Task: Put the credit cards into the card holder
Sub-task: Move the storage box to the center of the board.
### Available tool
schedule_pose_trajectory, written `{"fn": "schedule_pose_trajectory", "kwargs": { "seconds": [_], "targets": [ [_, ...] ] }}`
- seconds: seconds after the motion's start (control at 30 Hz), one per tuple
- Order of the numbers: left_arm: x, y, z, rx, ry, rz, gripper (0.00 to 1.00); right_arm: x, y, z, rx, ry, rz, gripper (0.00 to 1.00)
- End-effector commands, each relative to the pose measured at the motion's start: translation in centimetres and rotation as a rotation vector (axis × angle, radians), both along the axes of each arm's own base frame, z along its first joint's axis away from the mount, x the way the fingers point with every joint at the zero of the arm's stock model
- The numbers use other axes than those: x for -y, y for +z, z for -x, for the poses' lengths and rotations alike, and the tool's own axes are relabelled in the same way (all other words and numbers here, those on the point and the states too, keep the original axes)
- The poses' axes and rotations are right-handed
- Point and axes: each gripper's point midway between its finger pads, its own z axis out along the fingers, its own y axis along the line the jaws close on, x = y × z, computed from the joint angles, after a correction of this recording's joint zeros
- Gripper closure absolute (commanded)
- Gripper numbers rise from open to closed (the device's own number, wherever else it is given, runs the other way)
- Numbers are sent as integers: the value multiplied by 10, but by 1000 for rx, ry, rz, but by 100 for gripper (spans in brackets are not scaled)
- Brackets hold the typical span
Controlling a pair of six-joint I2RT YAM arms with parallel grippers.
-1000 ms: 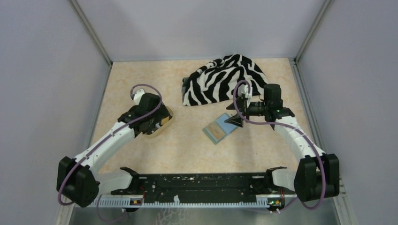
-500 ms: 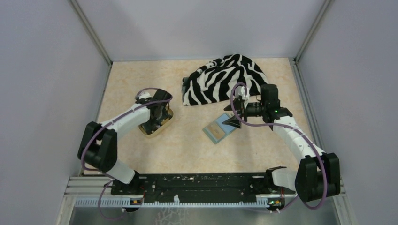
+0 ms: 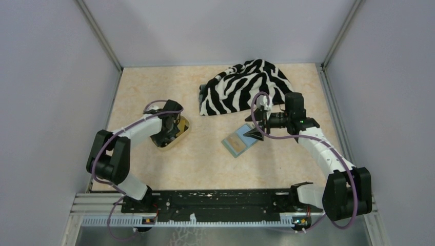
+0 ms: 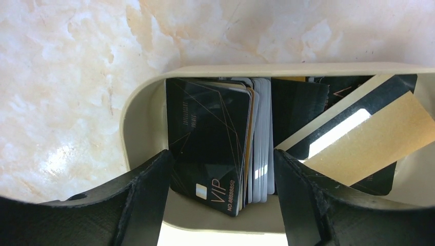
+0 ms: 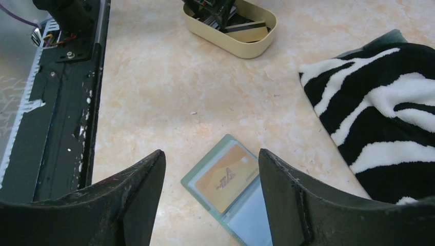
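Tray (image 4: 134,115) has taken in the wide-open left gripper (image 4: 221,164), astride credit cards (image 4: 210,133); right gripper (image 5: 211,158) gapes empty.

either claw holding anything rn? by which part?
Right claw: open, nothing held, over the card holder. Left claw straddles the flat faces of the upright card stack in the tray; can't tell whether it is clamped.

Only legible print is "VIP", in pale letters on the front black credit card (image 4: 208,148), which stands in the tan tray (image 4: 134,118). A "NO." line of digits runs beside it, too small to trust. The gold credit card (image 5: 227,177) in the card holder (image 5: 251,218) has a dark logo, unreadable.
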Motion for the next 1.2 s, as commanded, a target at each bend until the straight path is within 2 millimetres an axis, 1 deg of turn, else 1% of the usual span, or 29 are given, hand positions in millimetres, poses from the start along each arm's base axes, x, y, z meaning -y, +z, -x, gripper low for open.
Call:
{"fn": "schedule_pose_trajectory", "kwargs": {
  "seconds": [0.0,0.1,0.23,0.4,0.47,0.63,0.8,0.83,0.93,1.1,1.17],
  "targets": [
    [-10,-17,8,-90,44,-24,23,-2,5,-1,47,16,-2,34],
    [-10,-22,16,-142,18,-29,33,-1,4,-2,50,13,3,34],
    [-13,-22,28,-147,3,-28,46,-2,3,-1,41,25,-4,34],
    [-14,-18,40,-103,-13,8,45,-4,4,2,21,52,-16,34],
    [-12,-15,39,-85,-38,25,44,-4,4,2,18,53,-14,34],
    [-4,-10,30,-81,-105,50,36,-5,3,3,18,55,-15,34],
    [0,-5,24,-84,-170,65,35,-7,0,4,-9,67,-22,34],
    [0,-4,23,-81,-180,61,36,-8,-1,5,-14,71,-23,34],
    [-6,-1,23,-84,-183,34,45,-11,-4,6,-29,82,-22,34],
    [-15,1,26,-114,-175,-16,51,-17,-9,10,-49,110,-15,34],
    [-15,2,25,-113,-184,-24,56,-19,-11,12,-59,120,-11,34]
  ]
}}
